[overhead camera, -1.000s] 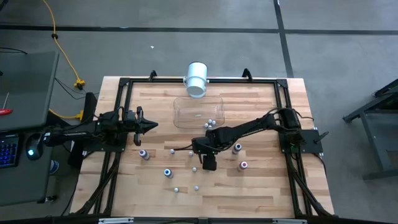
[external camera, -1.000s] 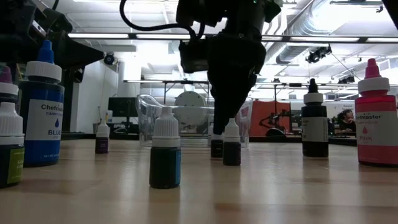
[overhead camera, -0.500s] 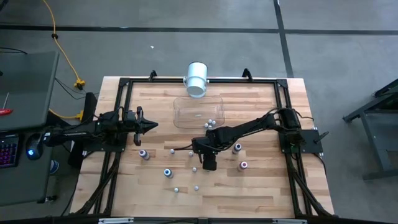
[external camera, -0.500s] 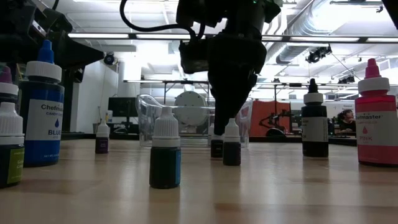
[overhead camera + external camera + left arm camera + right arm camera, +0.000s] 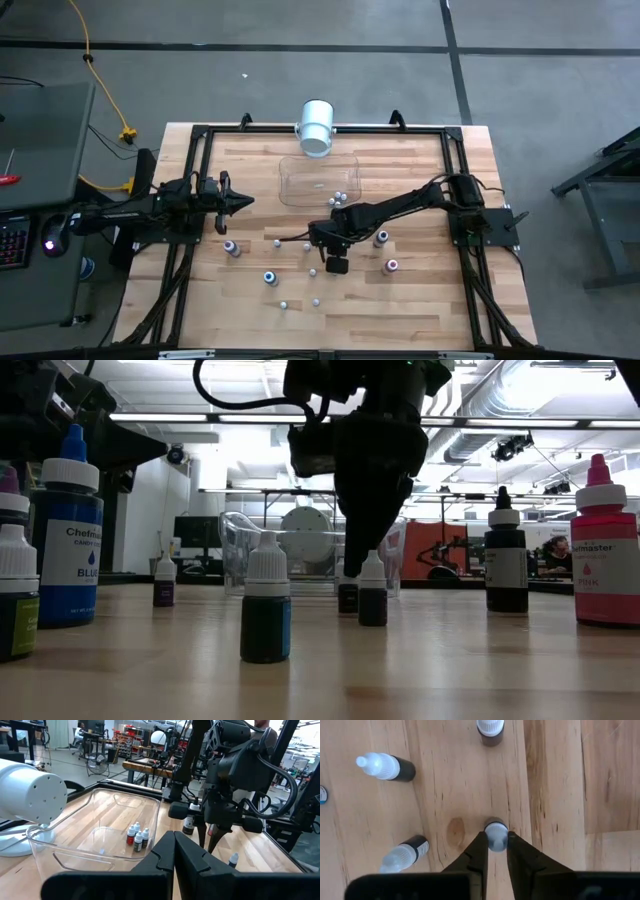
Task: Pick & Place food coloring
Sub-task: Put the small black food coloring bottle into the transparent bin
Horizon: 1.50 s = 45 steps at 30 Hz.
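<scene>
The small food-coloring bottle point(image 5: 495, 834) under the right gripper point(image 5: 494, 851) stands upright on the wooden table point(image 5: 420, 300), its long axis vertical and its white cap pointing straight up at the wrist camera. It sits near the middle of the table, a little toward the front from the clear plastic tub point(image 5: 318, 180). In the low view the same bottle point(image 5: 372, 592) shows a dark body under a white cap, with another small bottle just beside it.

The right gripper's two dark fingers point(image 5: 478, 852) are drawn in close on either side of the cap and appear to touch it (the bottle's base is on the wood, not lifted). The arm comes down from above in the low view, its fingers narrowing to the cap.

Other bottles stand scattered around: a tall blue bottle point(image 5: 68, 530) and a pink bottle point(image 5: 602, 550) at the low view's edges, and a dark-bodied one point(image 5: 265, 600) in front. Four small bottles point(image 5: 137, 836) stand upright inside the tub.

The left gripper point(image 5: 243, 200) hangs over the table's left side, well apart from the bottles, fingers pressed together. A white cylinder point(image 5: 316, 125) lies at the table's far edge.
</scene>
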Motion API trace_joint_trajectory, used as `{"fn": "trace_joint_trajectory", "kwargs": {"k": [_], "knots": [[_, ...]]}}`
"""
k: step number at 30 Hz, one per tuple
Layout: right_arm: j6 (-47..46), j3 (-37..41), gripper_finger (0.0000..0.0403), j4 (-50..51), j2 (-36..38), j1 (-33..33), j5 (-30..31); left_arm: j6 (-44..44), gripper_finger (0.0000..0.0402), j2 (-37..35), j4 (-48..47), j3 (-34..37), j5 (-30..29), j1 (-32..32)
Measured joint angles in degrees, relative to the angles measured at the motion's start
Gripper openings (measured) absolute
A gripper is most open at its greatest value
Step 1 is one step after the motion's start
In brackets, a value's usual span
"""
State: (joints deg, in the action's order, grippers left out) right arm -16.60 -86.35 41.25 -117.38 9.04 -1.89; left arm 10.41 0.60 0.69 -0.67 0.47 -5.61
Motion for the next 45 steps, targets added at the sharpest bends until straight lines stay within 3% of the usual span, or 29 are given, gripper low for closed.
{"fn": "trace_joint_trajectory", "kwargs": {"k": [11,29,45], "knots": [[-0.04,-0.17,0.0041,-0.17,0.52,0.00,0.11,-0.01,0.0001,0.01,0.00,0.00,0.00,-0.01],[-3.33,-0.81,0.0041,0.47,8.54,-0.06,3.65,0.00,0.0001,0.02,0.00,0.00,0.00,0.00],[3.31,-21.66,0.0041,19.86,9.01,-5.82,7.94,-0.02,0.0001,0.02,-0.02,0.00,0.00,-0.02]]}}
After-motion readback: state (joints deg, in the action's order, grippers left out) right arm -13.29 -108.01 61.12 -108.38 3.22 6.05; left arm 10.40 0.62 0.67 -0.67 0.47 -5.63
